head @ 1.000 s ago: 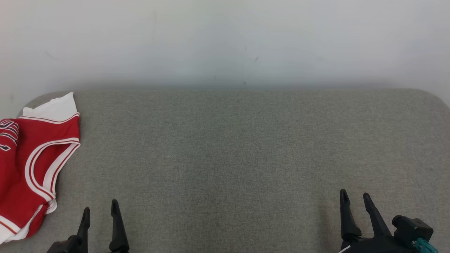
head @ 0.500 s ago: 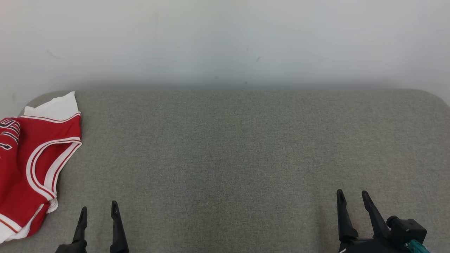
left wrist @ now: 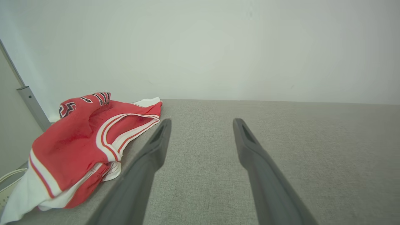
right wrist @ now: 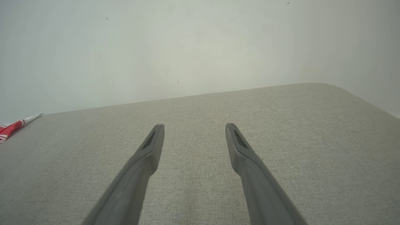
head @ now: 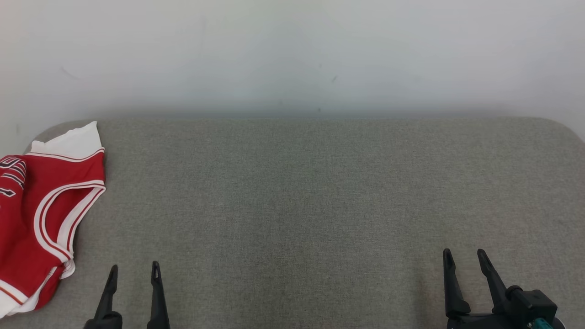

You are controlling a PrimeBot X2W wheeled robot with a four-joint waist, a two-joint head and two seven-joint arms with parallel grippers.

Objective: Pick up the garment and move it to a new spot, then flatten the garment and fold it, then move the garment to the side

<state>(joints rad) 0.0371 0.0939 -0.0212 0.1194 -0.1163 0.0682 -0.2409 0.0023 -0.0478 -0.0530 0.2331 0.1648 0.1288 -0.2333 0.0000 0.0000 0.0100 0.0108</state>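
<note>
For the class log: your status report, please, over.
Left gripper open, empty. Right gripper open, empty. Red jersey bunched at left edge of table. Nothing blocking it.

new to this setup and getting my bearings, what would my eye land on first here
The red and white jersey stands out at once, lying rumpled at the left edge of the grey padded table. Next come the left gripper and right gripper at the near edge, both open and holding nothing.
</note>
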